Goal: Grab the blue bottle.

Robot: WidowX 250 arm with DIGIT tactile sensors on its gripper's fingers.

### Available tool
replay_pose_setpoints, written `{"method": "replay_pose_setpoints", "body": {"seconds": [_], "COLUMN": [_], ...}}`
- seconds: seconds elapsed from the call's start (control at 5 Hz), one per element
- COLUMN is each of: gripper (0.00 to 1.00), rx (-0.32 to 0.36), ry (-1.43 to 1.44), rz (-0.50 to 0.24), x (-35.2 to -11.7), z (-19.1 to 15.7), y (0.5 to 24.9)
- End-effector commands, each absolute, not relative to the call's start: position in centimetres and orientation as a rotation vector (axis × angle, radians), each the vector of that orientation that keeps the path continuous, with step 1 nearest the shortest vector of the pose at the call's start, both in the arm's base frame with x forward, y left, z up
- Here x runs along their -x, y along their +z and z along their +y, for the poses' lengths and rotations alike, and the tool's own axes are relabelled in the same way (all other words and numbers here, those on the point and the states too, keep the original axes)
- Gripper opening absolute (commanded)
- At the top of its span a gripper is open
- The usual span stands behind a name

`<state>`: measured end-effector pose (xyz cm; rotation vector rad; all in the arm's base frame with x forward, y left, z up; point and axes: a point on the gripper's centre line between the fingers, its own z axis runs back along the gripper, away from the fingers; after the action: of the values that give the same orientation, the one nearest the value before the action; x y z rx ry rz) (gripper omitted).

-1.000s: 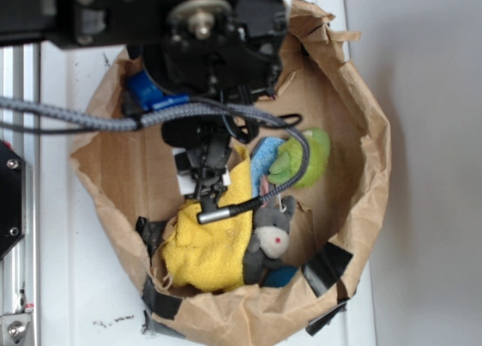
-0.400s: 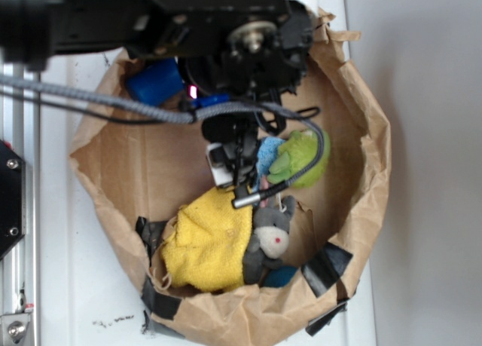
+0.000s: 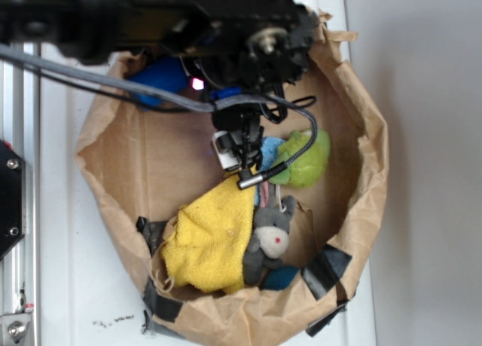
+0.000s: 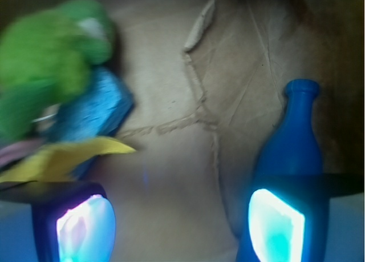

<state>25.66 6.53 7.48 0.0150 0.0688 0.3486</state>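
Presently, contents and advice for the approach step:

- Blue bottle (image 4: 292, 153): smooth, one colour, long narrow neck. In the wrist view it sits directly ahead of the right-hand pad, neck pointing away from the camera, lying on the brown paper. In the exterior view only part of its body (image 3: 160, 76) shows, near the upper-left rim, mostly under the arm.
- Gripper (image 4: 182, 219): jaws spread apart, nothing between them; both pads (image 4: 85, 230) glow at the bottom of the wrist view. The bottle is off-centre, in line with one pad, not in the gap.
- Paper bag (image 3: 361, 135): torn brown wall, black tape patches, enclosing everything.
- Green plush (image 4: 45, 62), light blue sponge (image 4: 94, 111), yellow cloth (image 3: 211, 240), grey stuffed animal (image 3: 271, 237): clutter on the other side, apart from the bottle.
- Advice: shift sideways toward the bottle until its body lies centred between the pads, then descend and close across the wide cylindrical part, not the neck.
- Risk: smooth plastic may roll or squirt out if pinched off-centre; the bag wall stands near.
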Motion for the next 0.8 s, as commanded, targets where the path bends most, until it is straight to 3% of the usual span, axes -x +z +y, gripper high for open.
{"method": "replay_pose_setpoints", "body": {"seconds": [0.0,0.2,0.6], "gripper": [1.00,1.00,1.00], "rx": [-0.061,-0.072,-0.074], "ry": [0.394,0.396,0.414], "rz": [0.046,0.052,0.037], "x": [-24.7,-25.8,-25.5], "z": [8.9,8.9,8.2], "y": [8.8,9.0,10.5]}}
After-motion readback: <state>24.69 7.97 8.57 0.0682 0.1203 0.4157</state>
